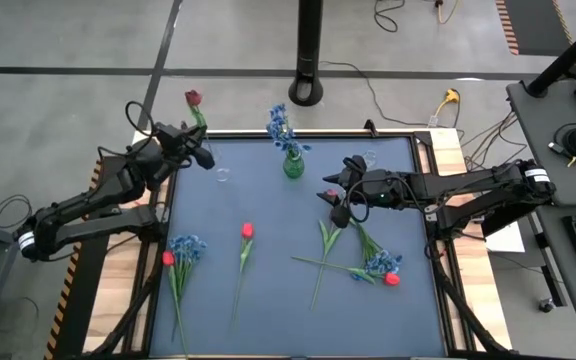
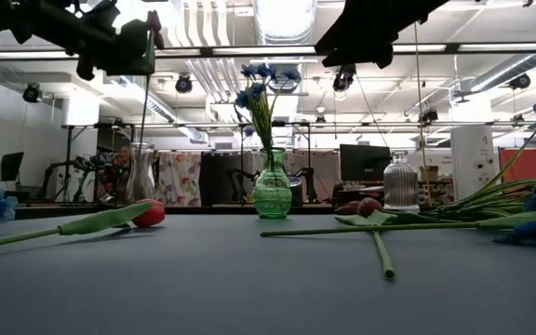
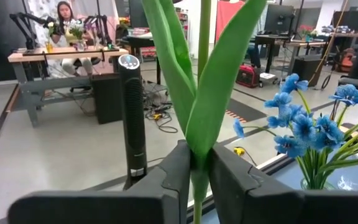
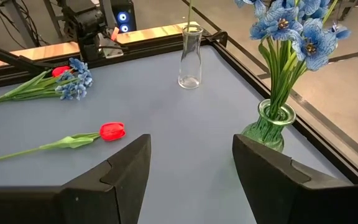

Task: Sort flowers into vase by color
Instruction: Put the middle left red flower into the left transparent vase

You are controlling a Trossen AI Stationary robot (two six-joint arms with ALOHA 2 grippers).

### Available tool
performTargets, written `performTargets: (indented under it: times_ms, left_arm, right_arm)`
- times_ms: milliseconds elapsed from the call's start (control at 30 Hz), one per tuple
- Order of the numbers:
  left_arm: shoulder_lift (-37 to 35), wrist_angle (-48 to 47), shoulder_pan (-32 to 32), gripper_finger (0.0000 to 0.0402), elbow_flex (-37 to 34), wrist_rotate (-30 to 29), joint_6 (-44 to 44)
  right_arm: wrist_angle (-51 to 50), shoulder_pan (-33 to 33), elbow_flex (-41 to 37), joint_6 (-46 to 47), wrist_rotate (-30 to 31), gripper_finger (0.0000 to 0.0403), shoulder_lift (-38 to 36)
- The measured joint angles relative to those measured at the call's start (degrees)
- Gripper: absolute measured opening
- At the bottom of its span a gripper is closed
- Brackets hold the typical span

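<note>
Left gripper [image 3: 197, 177] clamped on maroon tulip [image 1: 193, 99] stem above clear vase [image 1: 223, 176]; next: lower, release. Right gripper [image 4: 191, 163] open, empty, near green vase [image 1: 293, 165].

Clearance on the mat: upper middle open, edges occupied

Upper-middle mat [image 1: 278, 215] lies bare; green vase [image 1: 293, 164] and clear vase [image 1: 224, 176] stand top centre, loose flowers [image 1: 353, 255] clutter lower right.

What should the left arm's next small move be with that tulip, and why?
Probably lower the stem into the clear vase. The left end effector is clamped on the maroon tulip stem, held upright near that vase at the table's back left, and blue blossoms already fill the green vase.
</note>
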Motion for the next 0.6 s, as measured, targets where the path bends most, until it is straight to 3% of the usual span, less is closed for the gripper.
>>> performTargets:
  times_ms: [600]
  left_arm:
    - [-0.3,-7.3,-0.1,0.0098,0.6,0.0,-2.1]
  right_arm:
    - [0.0,0.0,0.0,0.0,0.0,0.0219,0.0]
